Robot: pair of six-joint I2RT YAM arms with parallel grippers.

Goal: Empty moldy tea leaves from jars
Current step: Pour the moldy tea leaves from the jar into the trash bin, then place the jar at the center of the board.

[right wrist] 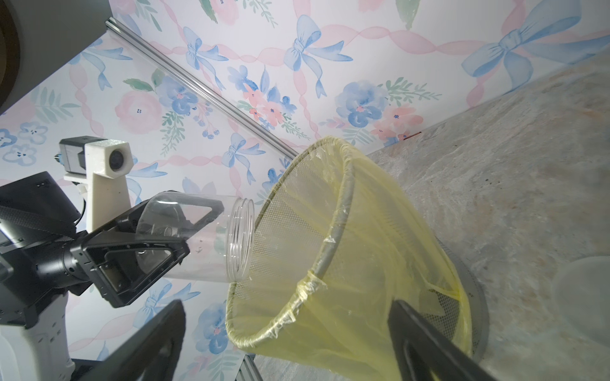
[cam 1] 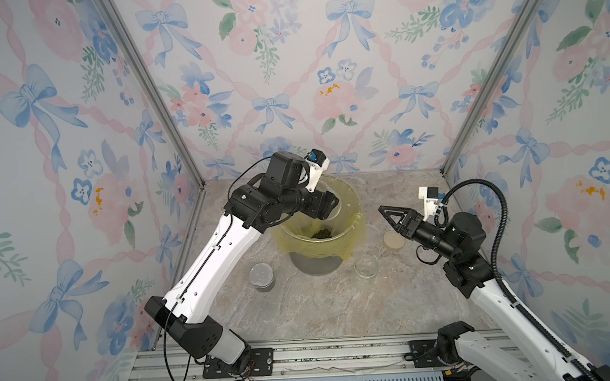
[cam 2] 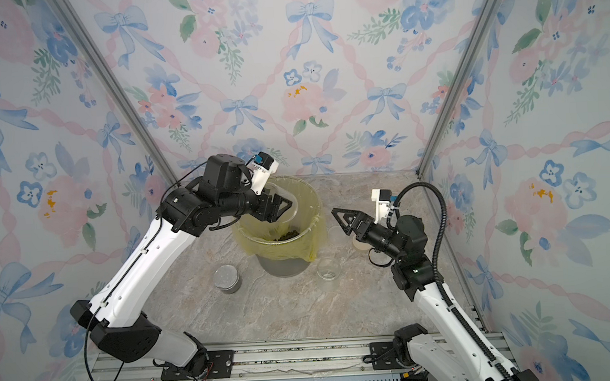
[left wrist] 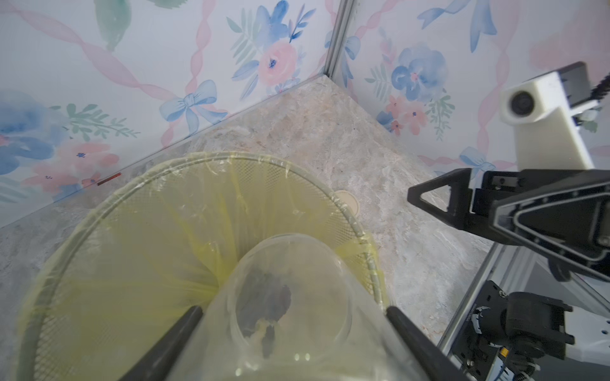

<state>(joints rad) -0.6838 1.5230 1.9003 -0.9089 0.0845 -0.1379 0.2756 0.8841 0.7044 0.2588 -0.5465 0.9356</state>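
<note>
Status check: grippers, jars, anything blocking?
Left gripper shut on tipped jar, mouth over bin. Right gripper open, empty, beside bin. Tea leaves clumped in bin; held jar looks empty. Nothing blocking the pour.

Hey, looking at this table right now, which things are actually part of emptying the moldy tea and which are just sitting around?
Part of the job: tilted jar, in the left gripper over the bin; tea leaves in the bin.
Just lying about: jar near the left arm; jar near the right arm; tan lid; right gripper, open, empty.
</note>
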